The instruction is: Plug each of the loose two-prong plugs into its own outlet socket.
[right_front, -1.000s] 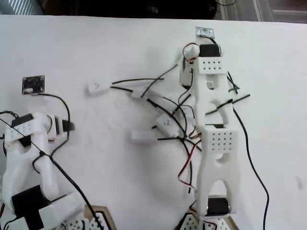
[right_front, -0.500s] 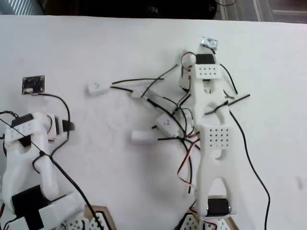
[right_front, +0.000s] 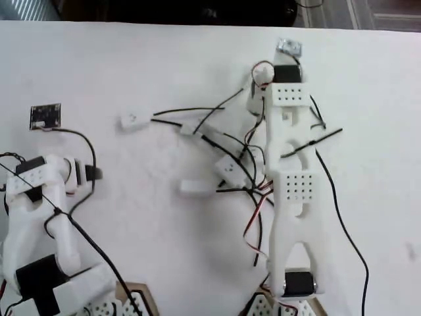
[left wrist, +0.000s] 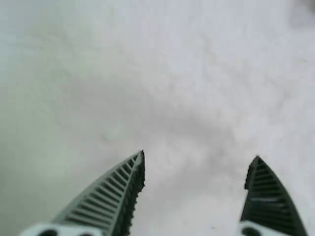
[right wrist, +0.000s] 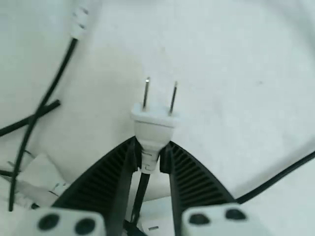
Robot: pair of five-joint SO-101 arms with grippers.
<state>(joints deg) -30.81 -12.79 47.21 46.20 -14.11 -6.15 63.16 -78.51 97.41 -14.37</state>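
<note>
A white two-prong plug [right wrist: 152, 123] on a black cord is pinched between my right gripper's [right wrist: 148, 147] fingers, its prongs aimed away over bare table. The right arm [right_front: 291, 191] stretches from the near edge to the far right of the table. White socket blocks lie in a tangle of black cords: one [right_front: 131, 121] at the left, one [right_front: 195, 187] nearer the front, one [right_front: 230, 170] beside the arm. My left gripper [left wrist: 198, 157] is open over bare white table. The left arm [right_front: 39, 191] is folded at the near left.
A small dark board [right_front: 46, 116] lies on a cable at the far left. Black and red wires [right_front: 253, 227] trail around the right arm. The white table [right_front: 131, 59] is open at the back left and far right.
The right arm's wrist dipped toward the front, then went back toward the far edge, ending slightly to the right. The cords beneath it shifted a little. The left arm stayed still.
</note>
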